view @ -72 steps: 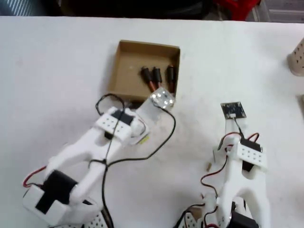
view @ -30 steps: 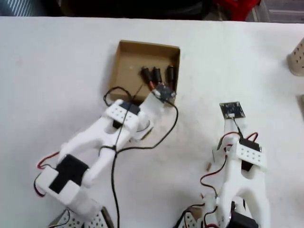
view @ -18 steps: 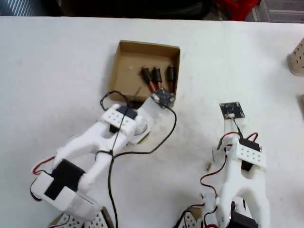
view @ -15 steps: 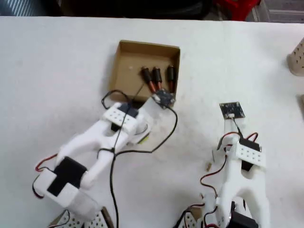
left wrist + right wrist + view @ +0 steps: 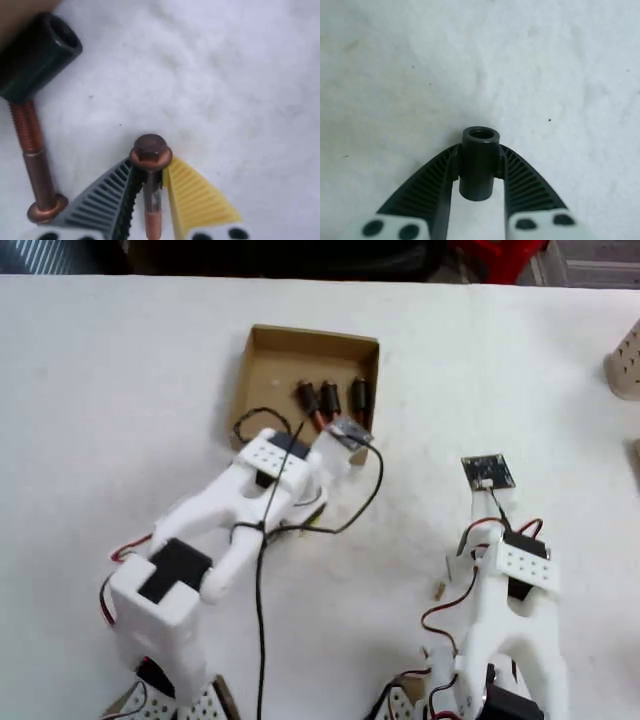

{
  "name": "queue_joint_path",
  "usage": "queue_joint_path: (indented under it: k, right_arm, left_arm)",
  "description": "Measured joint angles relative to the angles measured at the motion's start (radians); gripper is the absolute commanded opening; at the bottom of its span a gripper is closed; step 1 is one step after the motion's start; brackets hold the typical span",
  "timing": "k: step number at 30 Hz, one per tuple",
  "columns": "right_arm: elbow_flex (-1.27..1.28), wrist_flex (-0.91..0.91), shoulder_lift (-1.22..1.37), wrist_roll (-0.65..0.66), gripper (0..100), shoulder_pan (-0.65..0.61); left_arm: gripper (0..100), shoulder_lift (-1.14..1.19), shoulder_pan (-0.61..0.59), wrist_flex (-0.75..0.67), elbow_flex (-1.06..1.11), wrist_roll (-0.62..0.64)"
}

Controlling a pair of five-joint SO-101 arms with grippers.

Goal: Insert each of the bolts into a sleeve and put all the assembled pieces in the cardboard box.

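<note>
My left gripper [image 5: 150,166] is shut on a copper bolt [image 5: 150,150], its hex head sticking out past the grey and yellow fingertips. Close beside it lie a loose black sleeve [image 5: 35,57] and a separate bolt. In the high view the left arm [image 5: 270,468] ends at the near right corner of the cardboard box [image 5: 268,380], which holds three assembled pieces [image 5: 330,400]. My right gripper [image 5: 479,150] is shut on a black sleeve [image 5: 479,165], bore end outward, above bare table. The right arm [image 5: 512,570] stands at the front right.
A black cable [image 5: 345,515] loops off the left arm across the table. A small dark bit [image 5: 438,590] lies left of the right arm. A beige perforated object [image 5: 626,362] stands at the right edge. White table surrounds the box.
The left arm has shifted slightly forward and right, its wrist still by the box's near right corner. The right arm has stayed still.
</note>
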Motion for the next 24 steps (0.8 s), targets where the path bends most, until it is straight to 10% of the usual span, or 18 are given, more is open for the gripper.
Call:
queue_joint_path:
  k: [16, 24]
  right_arm:
    - [0.0, 0.0, -0.002, -0.005, 1.7, -0.008]
    - [-0.02, 0.0, -0.003, -0.259, 1.7, -0.196]
  left_arm:
    - [2, -0.161, -0.02, -0.129, 0.178, -0.034]
    - [2, -0.445, -0.132, -0.379, 0.442, -0.034]
